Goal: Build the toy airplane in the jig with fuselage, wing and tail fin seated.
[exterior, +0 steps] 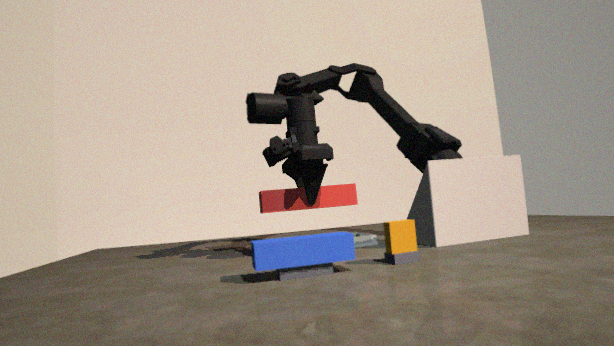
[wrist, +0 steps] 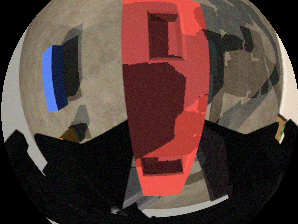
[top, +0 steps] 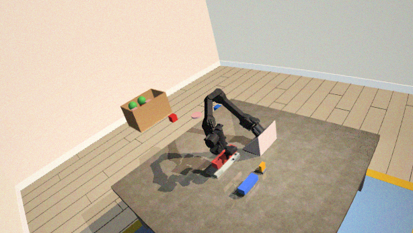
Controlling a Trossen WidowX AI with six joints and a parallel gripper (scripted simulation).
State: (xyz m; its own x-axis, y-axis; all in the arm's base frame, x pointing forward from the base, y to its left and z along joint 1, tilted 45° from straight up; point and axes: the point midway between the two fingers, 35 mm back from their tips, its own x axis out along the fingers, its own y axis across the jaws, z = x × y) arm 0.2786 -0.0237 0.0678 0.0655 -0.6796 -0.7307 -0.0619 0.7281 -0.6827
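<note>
My gripper (top: 227, 155) (exterior: 311, 200) (wrist: 162, 120) is shut on the red fuselage (top: 218, 163) (exterior: 340, 195) (wrist: 135, 40), gripping across its middle. The fuselage hangs nearly level above the table, with its sockets facing up. The pale cradle (top: 224, 168) (exterior: 366, 241) shows beside and below it in the top view; the rest is hidden. The blue wing (top: 248, 184) (exterior: 300, 251) (wrist: 47, 80) lies level on a low dark stand (exterior: 306, 273). The orange tail fin (top: 262, 166) (exterior: 401, 236) (wrist: 69, 134) stands on a small dark stand (exterior: 403, 258).
An upright pale pink panel (top: 268, 139) (exterior: 477, 200) stands beside the arm's base, behind the tail fin. Beyond the table are a brown box (top: 153, 114) with green balls, a red cube (top: 173, 118) and a pink disc (top: 196, 115).
</note>
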